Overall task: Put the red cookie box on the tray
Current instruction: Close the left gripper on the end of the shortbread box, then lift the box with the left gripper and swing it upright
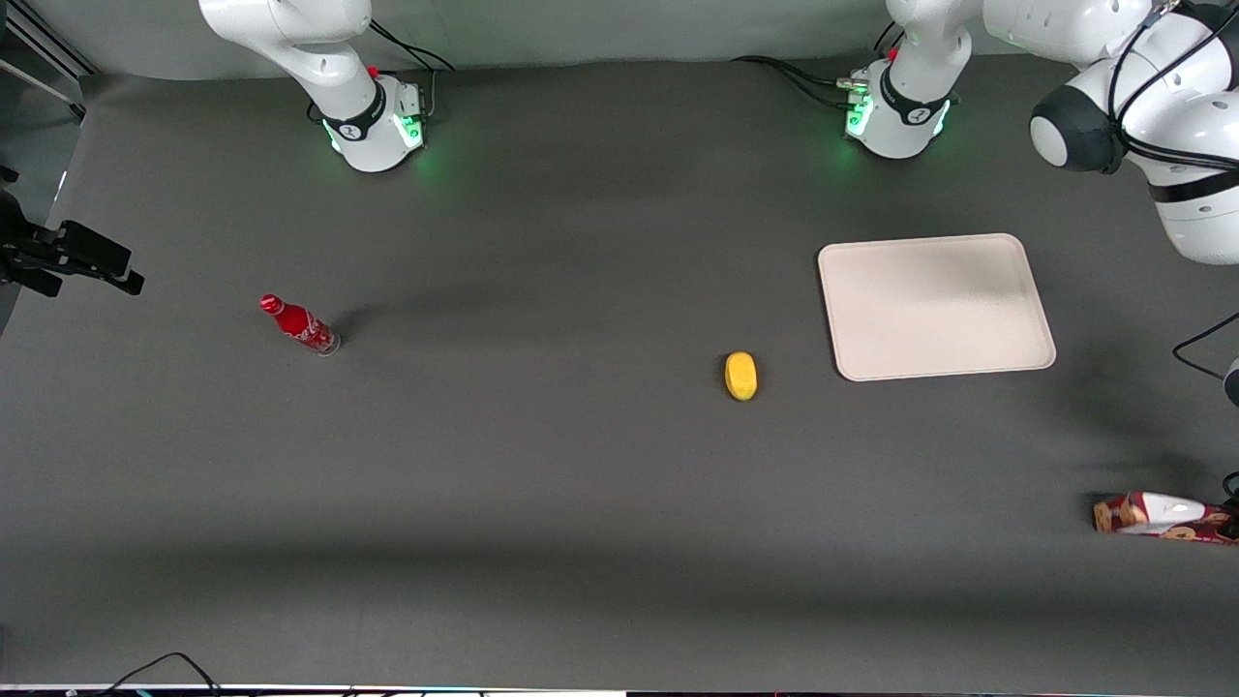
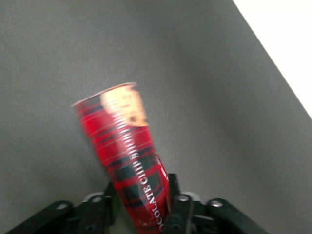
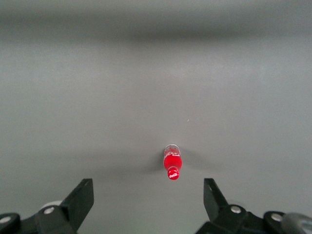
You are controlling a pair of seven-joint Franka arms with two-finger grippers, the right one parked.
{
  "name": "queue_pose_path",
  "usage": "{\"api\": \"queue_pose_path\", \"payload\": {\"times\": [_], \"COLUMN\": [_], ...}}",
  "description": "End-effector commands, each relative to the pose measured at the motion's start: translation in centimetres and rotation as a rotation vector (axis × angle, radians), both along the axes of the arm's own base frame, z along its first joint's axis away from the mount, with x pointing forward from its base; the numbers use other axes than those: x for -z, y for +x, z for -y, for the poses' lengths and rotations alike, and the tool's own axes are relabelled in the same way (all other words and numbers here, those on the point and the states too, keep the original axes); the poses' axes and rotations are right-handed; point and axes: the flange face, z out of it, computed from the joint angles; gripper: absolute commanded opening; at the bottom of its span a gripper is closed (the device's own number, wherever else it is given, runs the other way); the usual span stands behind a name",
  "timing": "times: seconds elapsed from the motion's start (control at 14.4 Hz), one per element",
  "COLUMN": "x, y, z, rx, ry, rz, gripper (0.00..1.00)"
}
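The red cookie box (image 1: 1157,516) lies lengthwise close to the front camera at the working arm's end of the table, cut off by the picture's edge. My left gripper (image 2: 141,189) is closing on one end of this tartan-red carton (image 2: 126,156). Its fingers (image 2: 174,191) stand beside both long sides, and the free end with the cookie picture points away. In the front view only a dark bit of the gripper (image 1: 1227,528) shows at the box's end. The cream tray (image 1: 934,305) lies flat with nothing on it, farther from the front camera than the box.
A yellow oval object (image 1: 740,376) lies beside the tray toward the table's middle. A small red bottle (image 1: 298,325) stands toward the parked arm's end. The working arm's elbow (image 1: 1152,116) hangs above the table close to the tray's corner.
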Motion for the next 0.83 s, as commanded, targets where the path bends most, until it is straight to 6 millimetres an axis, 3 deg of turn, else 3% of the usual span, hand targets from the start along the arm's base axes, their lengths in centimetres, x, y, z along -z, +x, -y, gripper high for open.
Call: {"api": "queue_pose_path", "payload": {"times": [0.0,0.14,0.21,0.35,0.55,0.76], "x": [0.1,-1.0,-2.6,-7.8,-15.5,-23.4], "y": [0.9,1.3,1.3,0.4,-0.7,-3.3], "z": [0.1,0.4,0.3,-1.3,-0.2,1.8], "rx": [-0.039,-0.024,-0.006,0.033,0.137,0.4], "ry": [0.004,-0.012,-0.03,-0.021,-0.018,0.007], "rz": [0.029,0.016,-0.012,-0.114,-0.244,-0.352], "gripper": [0.0,0.0,0.0,0.0,0.0,0.0]}}
